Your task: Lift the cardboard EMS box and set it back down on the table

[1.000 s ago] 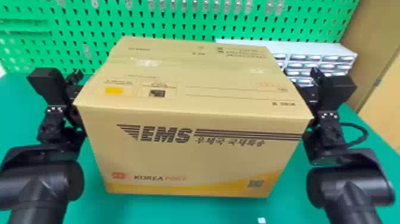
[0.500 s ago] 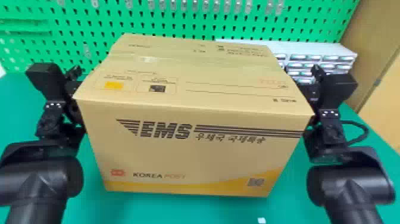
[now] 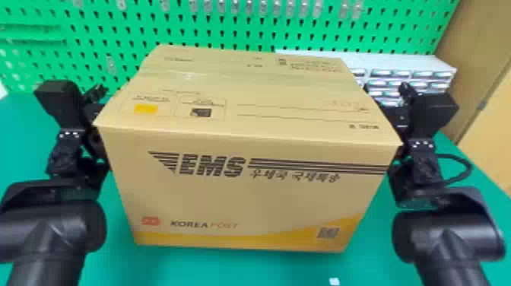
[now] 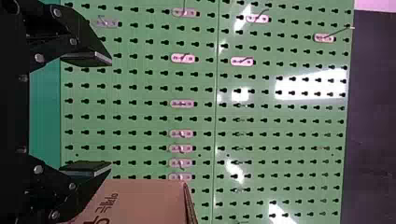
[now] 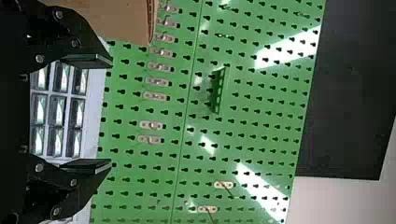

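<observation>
A green pegboard (image 3: pixel 235 28) stands upright behind the green table (image 3: pixel 114 266), with a tan panel (image 3: pixel 490 148) off to the right. The cardboard EMS box (image 3: pixel 243 197) is between the two arms, over the middle of the table, upright, its printed front towards the head camera and its top flaps down; whether its bottom touches the table I cannot tell. A white drawer unit (image 3: pixel 403 62) sits behind the box, at its right. The left gripper (image 3: pixel 95 97) is at the box's left side, its fingers (image 4: pixel 88 168) spread wide, one of them near a box corner in the wrist view. The right gripper (image 3: pixel 387 95) is at the right side, fingers (image 5: pixel 88 60) just as wide, one near the box. Small metal hooks (image 4: pixel 182 58) dot the pegboard, and a white scrap (image 3: pixel 334 281) lies on the table in front of the box.
</observation>
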{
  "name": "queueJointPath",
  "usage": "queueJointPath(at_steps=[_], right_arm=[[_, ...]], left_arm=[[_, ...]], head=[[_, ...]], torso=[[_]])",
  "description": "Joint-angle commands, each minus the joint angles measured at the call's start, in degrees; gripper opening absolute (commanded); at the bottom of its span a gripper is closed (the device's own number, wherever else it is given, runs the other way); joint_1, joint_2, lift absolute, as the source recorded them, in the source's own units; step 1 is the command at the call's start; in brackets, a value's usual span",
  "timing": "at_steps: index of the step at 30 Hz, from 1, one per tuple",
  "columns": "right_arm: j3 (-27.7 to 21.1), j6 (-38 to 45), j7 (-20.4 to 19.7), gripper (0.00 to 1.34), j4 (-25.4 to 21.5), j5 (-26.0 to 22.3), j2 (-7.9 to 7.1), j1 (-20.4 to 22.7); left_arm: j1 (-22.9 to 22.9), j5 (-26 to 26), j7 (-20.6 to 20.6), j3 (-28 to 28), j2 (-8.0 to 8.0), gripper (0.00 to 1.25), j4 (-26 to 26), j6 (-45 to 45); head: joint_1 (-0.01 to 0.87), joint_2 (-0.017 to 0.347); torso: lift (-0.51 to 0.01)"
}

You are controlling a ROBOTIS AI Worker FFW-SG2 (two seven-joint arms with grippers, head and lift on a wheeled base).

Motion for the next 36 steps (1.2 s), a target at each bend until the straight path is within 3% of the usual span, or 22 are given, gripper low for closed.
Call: queueJointPath(at_steps=[1,36], right_arm=[[0.1,0.0,0.0,0.83,0.0,0.0,-0.04,-0.1],[-0.1,0.1,0.0,0.83,-0.3,1.1,0.40,0.1]], left_arm=[[0.2,0.0,0.0,-0.1,0.00,0.79,-0.1,0.0],[1.2,-0.6,-0.1,0.0,0.27,0.79,-0.5,1.1]], head=[[0.678,-0.014],[0.678,-0.014]], torso=[[-0.100],[-0.100]])
